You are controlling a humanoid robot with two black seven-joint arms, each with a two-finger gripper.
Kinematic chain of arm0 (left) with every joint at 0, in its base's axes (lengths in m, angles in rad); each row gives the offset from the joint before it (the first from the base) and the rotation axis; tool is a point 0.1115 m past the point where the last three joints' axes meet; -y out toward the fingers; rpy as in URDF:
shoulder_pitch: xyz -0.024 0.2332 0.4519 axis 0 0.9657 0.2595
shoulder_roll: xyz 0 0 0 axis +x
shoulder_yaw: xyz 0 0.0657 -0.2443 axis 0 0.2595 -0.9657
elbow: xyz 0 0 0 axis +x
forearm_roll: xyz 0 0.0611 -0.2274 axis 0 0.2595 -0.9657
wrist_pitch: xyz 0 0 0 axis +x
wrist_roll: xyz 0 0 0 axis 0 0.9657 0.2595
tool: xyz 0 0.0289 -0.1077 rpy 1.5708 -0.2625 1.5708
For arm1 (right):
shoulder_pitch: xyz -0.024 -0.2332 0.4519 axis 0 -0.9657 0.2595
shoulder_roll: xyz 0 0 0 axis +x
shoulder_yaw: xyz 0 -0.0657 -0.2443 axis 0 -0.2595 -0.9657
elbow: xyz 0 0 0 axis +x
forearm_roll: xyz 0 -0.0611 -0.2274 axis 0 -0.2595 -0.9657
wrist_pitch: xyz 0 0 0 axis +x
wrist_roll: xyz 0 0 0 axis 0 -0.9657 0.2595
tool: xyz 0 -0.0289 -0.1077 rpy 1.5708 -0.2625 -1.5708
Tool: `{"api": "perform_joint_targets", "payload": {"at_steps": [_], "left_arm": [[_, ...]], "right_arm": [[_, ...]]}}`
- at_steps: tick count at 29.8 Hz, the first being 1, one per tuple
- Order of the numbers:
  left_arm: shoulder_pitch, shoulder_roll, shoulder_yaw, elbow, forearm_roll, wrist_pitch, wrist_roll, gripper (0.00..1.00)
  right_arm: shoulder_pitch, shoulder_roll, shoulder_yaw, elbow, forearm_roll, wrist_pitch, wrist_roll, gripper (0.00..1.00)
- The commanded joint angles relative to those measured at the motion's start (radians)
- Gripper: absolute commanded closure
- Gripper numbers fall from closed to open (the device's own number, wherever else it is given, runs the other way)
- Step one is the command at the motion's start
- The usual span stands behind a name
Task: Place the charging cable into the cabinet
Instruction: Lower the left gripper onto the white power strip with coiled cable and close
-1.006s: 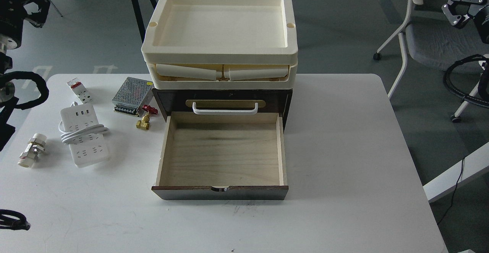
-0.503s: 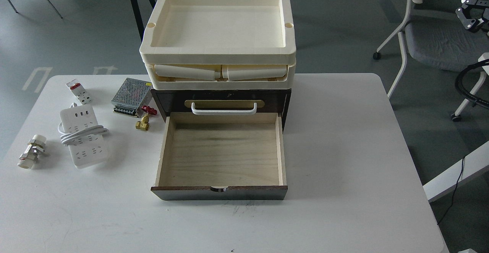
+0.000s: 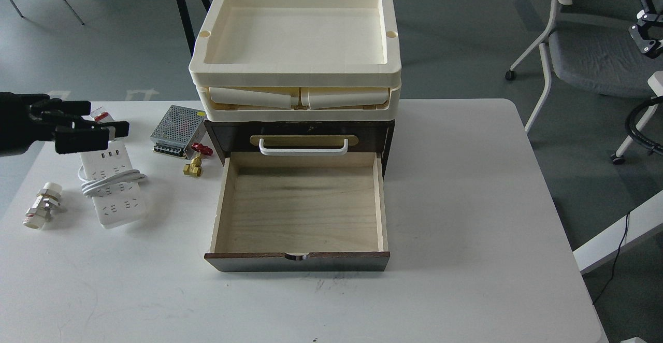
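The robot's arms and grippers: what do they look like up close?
The left gripper is matt black all over, with long blocky fingers on a chunky black body. The right gripper is black too, with a bracket-like frame, small at the picture's edge. Below it loops a ribbed black cable. No markings show.

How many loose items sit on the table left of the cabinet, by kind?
Power strip: 1
Switch block: 1
Metal power-supply box: 1
Valves: 2, brass with red handle, white-and-metal
Total: 5
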Motion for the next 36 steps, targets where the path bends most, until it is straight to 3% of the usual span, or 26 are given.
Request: {"api": "perform_joint_targets", "payload": {"at_steps": [1, 5, 13, 22, 32, 36], "left_arm": [[-0.003, -0.112, 0.058, 0.124, 0.142, 0.000, 0.000, 0.03], [-0.029, -0.192, 0.065, 0.273, 0.142, 0.054, 0.000, 0.03], [-0.060, -0.326, 0.124, 0.423, 0.142, 0.107, 0.000, 0.03], [-0.164, -0.464, 0.327, 0.722, 0.142, 0.294, 0.000, 0.04], [-0.171, -0.484, 0.416, 0.762, 0.142, 0.320, 0.000, 0.06], [-0.171, -0.491, 0.430, 0.762, 0.142, 0.320, 0.000, 0.17]], "right_arm": [[-0.010, -0.007, 0.000, 0.001, 0.000, 0.000, 0.000, 0.00], [-0.018, -0.008, 0.000, 0.000, 0.000, 0.000, 0.000, 0.00], [-0.036, -0.008, 0.003, 0.000, 0.000, 0.000, 0.000, 0.00], [-0.047, -0.008, 0.004, -0.008, 0.000, 0.000, 0.000, 0.00], [-0.054, -0.008, 0.004, -0.014, 0.000, 0.000, 0.001, 0.00], [-0.060, -0.008, 0.004, -0.014, 0.000, 0.000, 0.001, 0.00]]}}
